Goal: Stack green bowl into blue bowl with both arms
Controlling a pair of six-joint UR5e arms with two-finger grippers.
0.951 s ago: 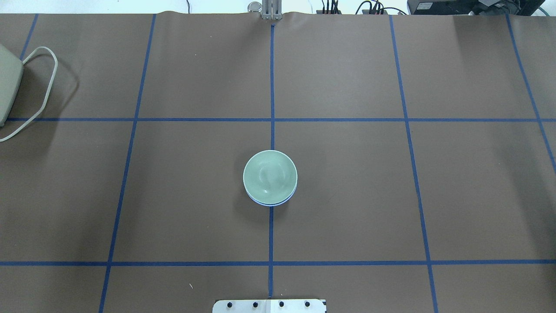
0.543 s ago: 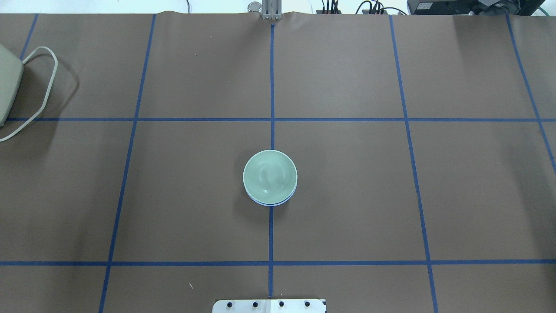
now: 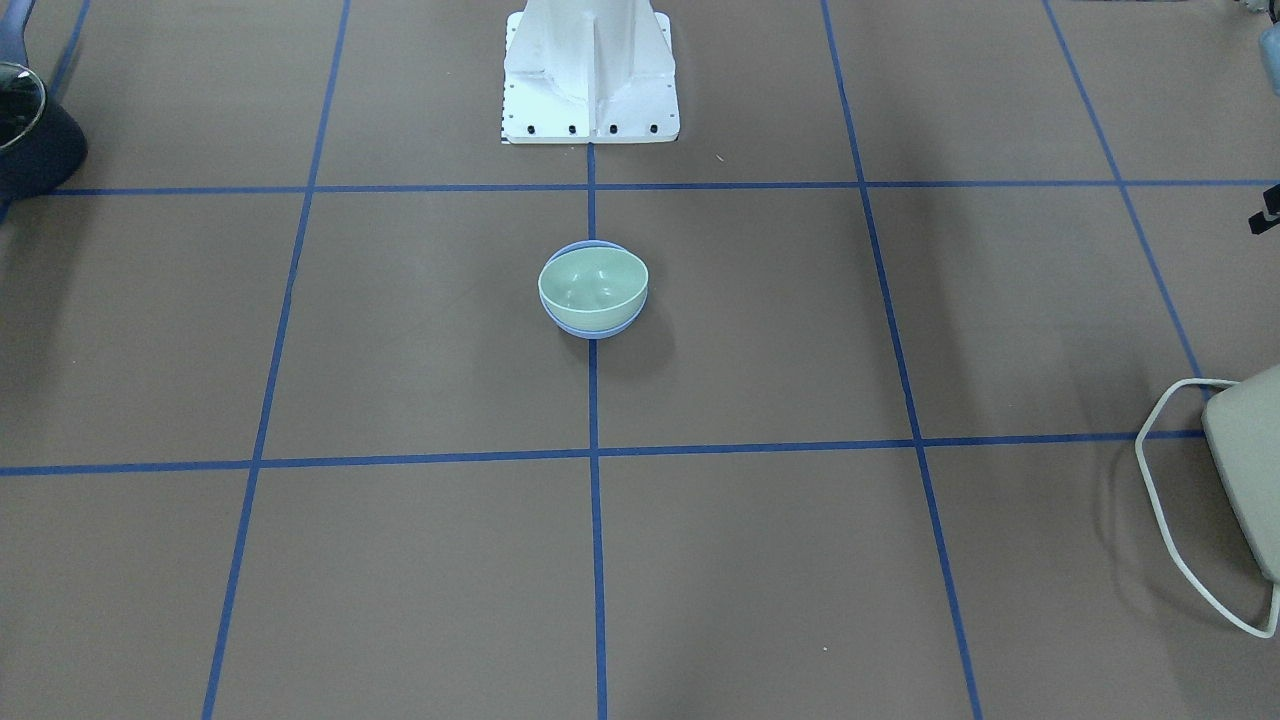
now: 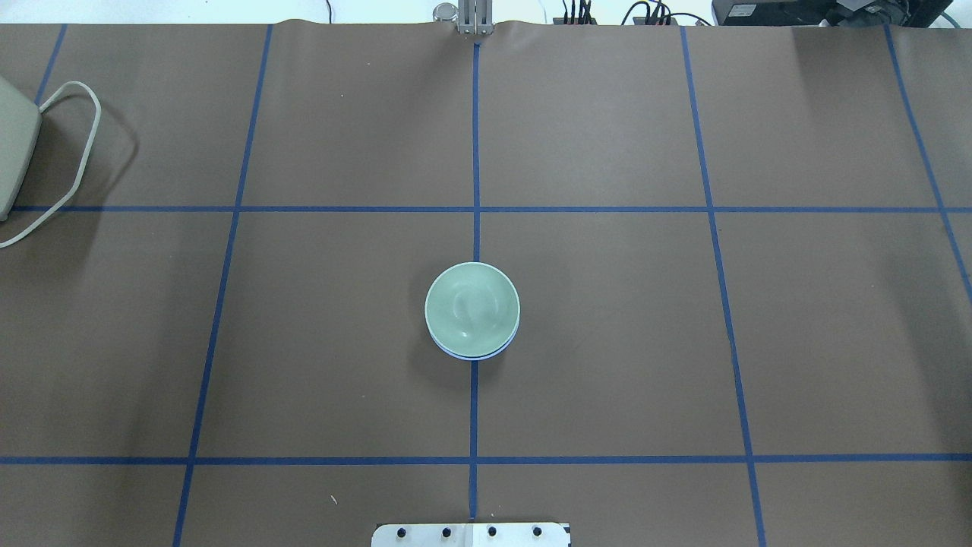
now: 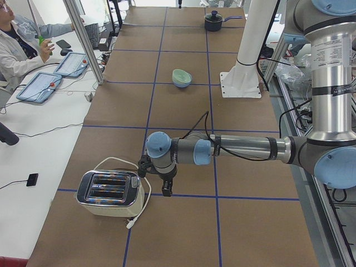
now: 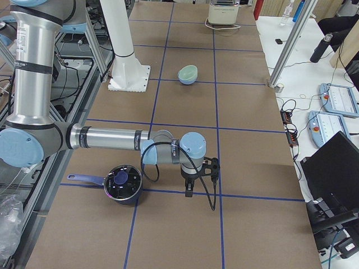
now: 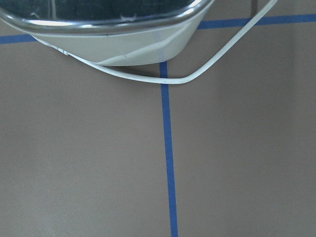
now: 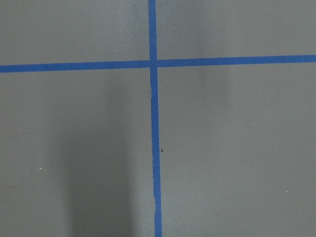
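- In the middle of the worktop (image 4: 607,342), saw the green bowl (image 3: 592,280) sitting inside the blue bowl (image 3: 596,328).
- Looked done; best left alone.
- Spotted left gripper (image 5: 166,188) and right gripper (image 6: 188,189) far off; fingers wide open on both.

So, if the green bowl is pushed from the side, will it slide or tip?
The green bowl looks glossy, so probably slippery. It sits nested in the blue bowl, so a side push would likely shift both together, not tip it.

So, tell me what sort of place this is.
Probably a robotics lab or data-collection cell: a table gridded with blue tape, a robot arm reaching over it, and an operator at control tablets.
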